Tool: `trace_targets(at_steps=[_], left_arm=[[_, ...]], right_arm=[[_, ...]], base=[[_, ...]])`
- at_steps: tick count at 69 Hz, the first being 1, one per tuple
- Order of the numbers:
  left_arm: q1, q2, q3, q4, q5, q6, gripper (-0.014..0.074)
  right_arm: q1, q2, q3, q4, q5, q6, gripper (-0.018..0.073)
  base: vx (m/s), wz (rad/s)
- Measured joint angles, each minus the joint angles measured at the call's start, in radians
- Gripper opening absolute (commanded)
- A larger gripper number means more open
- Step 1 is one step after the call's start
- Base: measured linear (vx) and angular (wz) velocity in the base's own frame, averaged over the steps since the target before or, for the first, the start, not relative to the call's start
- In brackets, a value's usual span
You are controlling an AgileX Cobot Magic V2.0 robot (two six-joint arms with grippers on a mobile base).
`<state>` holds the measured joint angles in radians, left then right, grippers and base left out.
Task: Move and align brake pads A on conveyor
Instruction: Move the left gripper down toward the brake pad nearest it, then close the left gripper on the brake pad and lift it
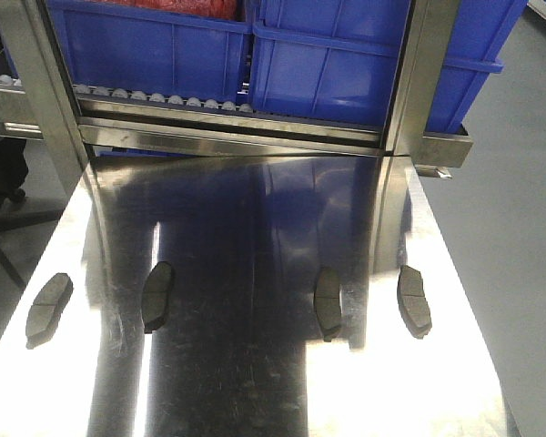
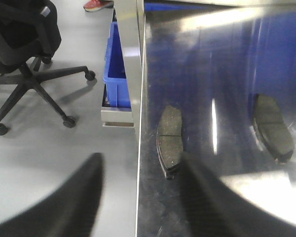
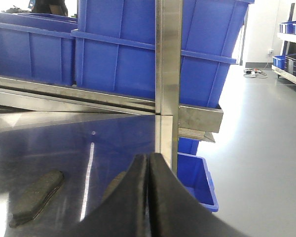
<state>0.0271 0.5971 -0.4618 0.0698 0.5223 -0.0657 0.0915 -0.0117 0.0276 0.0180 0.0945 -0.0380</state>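
A: Entry one, left claw point(image 2: 141, 159)?
B: Jaws spread wide, nothing held. Pad 1 point(image 2: 169, 134) lies flat on the steel table point(image 2: 197, 59) just ahead of it, nearer its right finger than its left and close by the table edge. Pad 2 point(image 2: 272, 127) lies off to that claw's right, well apart from it.

A: Right side?
B: Pad 3 point(image 3: 37, 195) is ahead and to the left of the right claw point(image 3: 149, 160). Pad 4 point(image 3: 116, 181) is just ahead-left, half hidden behind its finger. That claw's fingers are pressed together and hold nothing.

A: Belt?
B: Not in any view. All four pads rest on the steel, grooved face up where it can be made out.

A: Handling?
B: By judgement, stiff, dense for the size, with no give. They sit low on slick steel, so one is likely to skate if nudged from one side only. Take hold across the short width at the middle, by the groove, with a finger on each long edge. The friction edge may chip if dropped.
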Motion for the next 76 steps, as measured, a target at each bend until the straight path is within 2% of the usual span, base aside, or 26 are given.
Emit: trace_targets(at_steps=[8, 21, 37, 54, 76], left_arm=[[0.000, 0.073, -0.021, 0.000, -0.004, 0.011, 0.0568], [0.000, 0.284, -0.190, -0.014, 0.077, 0.018, 0.0565], [-0.040, 0.612, -0.419, -0.112, 0.230, 0.141, 0.0565], [-0.054, 0.941, -0.558, -0.120, 0.281, 0.094, 0.0565], [-0.054, 1.146, -0.634, -0.120, 0.314, 0.091, 0.0563]], right_arm=[[0.000, 0.000, 0.000, 0.000, 0.000, 0.000, -0.0010], [0.000, 0.000, 0.000, 0.000, 0.000, 0.000, -0.0010], [0.000, 0.000, 0.000, 0.000, 0.000, 0.000, -0.0010], [0.000, 0.000, 0.000, 0.000, 0.000, 0.000, -0.0010], [0.000, 0.000, 0.000, 0.000, 0.000, 0.000, -0.0010]], base=[[0.00, 0.00], [0.00, 0.00], [0.00, 0.00], [0.00, 0.00], [0.00, 0.00]])
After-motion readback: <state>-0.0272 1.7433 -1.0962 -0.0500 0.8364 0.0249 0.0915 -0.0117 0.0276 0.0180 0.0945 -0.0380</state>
